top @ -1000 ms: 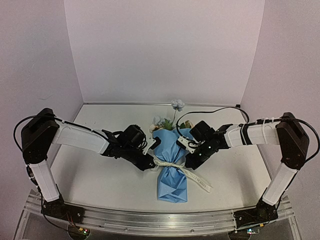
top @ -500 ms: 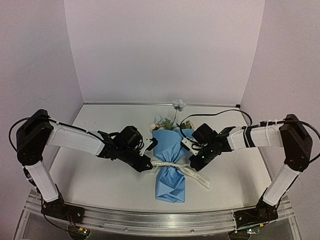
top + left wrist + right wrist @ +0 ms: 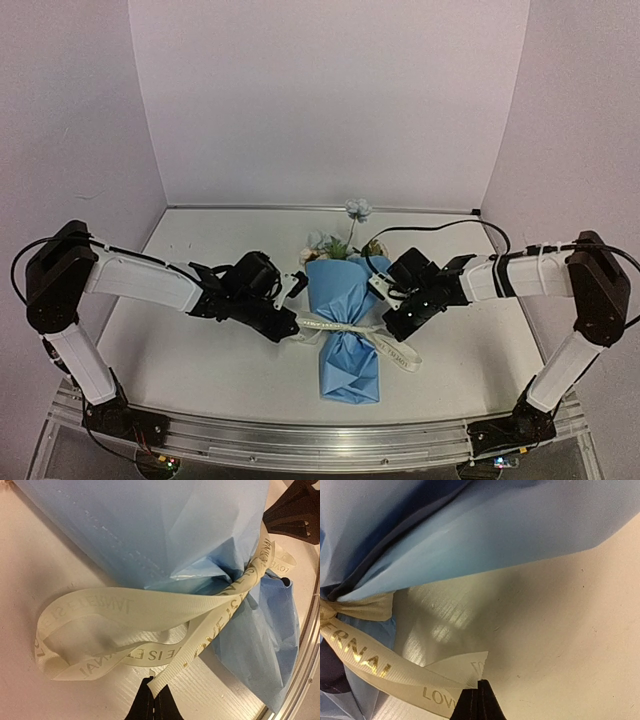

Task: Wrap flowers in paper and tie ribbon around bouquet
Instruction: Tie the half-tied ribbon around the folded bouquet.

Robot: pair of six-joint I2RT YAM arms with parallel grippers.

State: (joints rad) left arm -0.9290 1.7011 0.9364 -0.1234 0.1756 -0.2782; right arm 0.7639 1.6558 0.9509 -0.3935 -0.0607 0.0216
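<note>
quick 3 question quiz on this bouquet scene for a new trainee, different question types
1. True or false: the ribbon goes around the pinched waist of the paper cone.
2. What is the right gripper pinching? A the ribbon's end; B a leaf; C a stem.
3. Fill the gap: seen from above, the flowers stick out at the cone's ____ end (near or far from the arm bases).
Key: 1 true; 2 A; 3 far.
</note>
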